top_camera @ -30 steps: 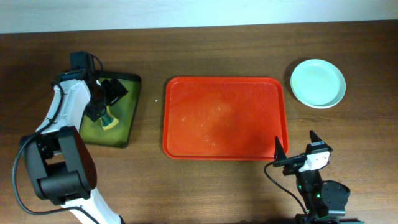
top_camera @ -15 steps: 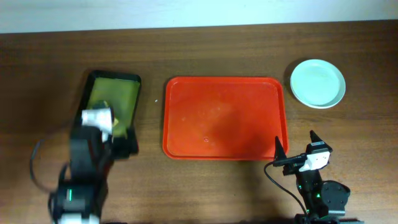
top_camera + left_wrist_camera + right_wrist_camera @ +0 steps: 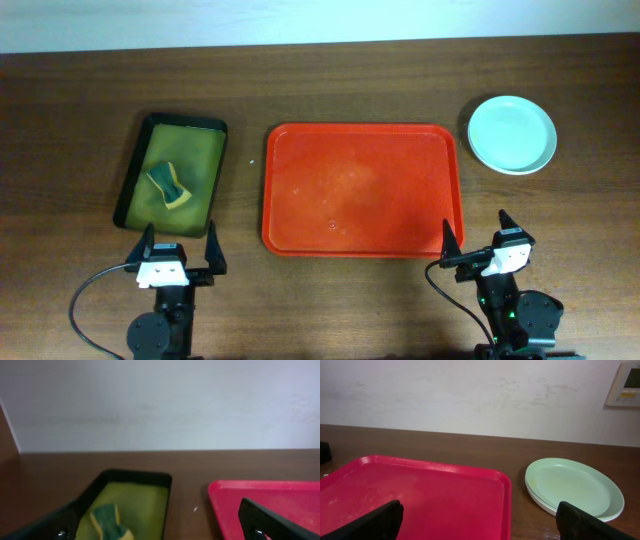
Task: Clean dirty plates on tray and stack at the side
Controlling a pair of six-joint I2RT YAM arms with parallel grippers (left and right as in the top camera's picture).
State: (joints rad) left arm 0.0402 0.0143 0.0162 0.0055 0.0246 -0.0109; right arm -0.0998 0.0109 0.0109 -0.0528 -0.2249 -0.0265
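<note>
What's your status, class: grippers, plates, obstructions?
Left gripper open, empty. Right gripper open, empty. Plates stacked beside the tray, none on it. Nothing in the way.

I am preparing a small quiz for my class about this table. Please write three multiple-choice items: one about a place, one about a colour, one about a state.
1. Where is the stack of plates in relation to the red tray?
A. on it
B. on the table, to its right
C. leaning against its left rim

2. What colour is the small tray that holds the sponge?
A. dark olive green
B. white
C. blue

3. In what state are the left claw and the right claw?
A. both open and empty
B. both shut on a plate
C. one shut on the sponge

Key:
1 B, the plates rest on bare wood past the tray's right rim.
2 A, green shows all around the sponge.
3 A, each is spread wide with nothing between.
</note>
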